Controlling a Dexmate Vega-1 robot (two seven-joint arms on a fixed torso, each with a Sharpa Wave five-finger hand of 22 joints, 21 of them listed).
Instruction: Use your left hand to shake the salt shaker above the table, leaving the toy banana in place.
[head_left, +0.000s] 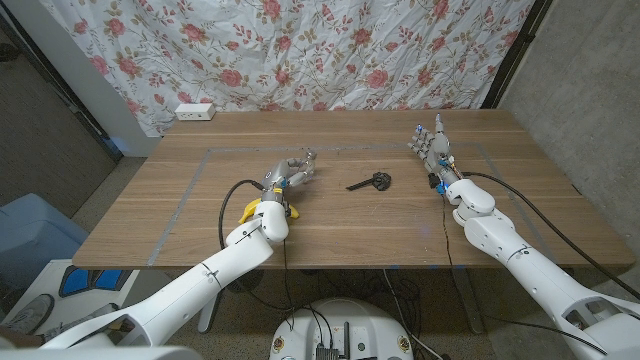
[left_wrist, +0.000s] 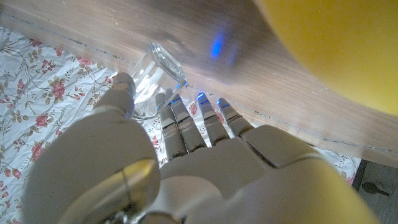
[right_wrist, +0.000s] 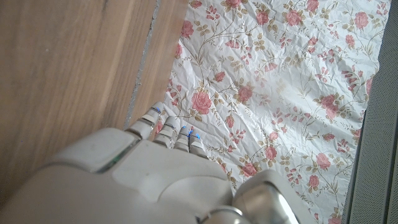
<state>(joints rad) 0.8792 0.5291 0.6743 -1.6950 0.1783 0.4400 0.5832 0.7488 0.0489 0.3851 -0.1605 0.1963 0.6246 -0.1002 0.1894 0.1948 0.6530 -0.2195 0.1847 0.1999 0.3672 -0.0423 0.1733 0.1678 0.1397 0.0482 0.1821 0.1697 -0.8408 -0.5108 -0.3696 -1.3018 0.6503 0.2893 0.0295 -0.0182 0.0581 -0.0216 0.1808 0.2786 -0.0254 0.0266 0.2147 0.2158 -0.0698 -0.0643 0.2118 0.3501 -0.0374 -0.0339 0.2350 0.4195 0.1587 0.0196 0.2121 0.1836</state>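
Our left hand (head_left: 292, 172) grips the shaker (left_wrist: 157, 76) over the worktop (head_left: 400, 215), banana (head_left: 252, 210) beside the wrist; right hand (head_left: 430, 145) open.

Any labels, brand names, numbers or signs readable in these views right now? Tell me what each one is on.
None can be read.
The salt shaker in the left hand is clear glass with no visible label.
The toy banana shows plain yellow.
The white box at the table's far edge is too small to show any print.
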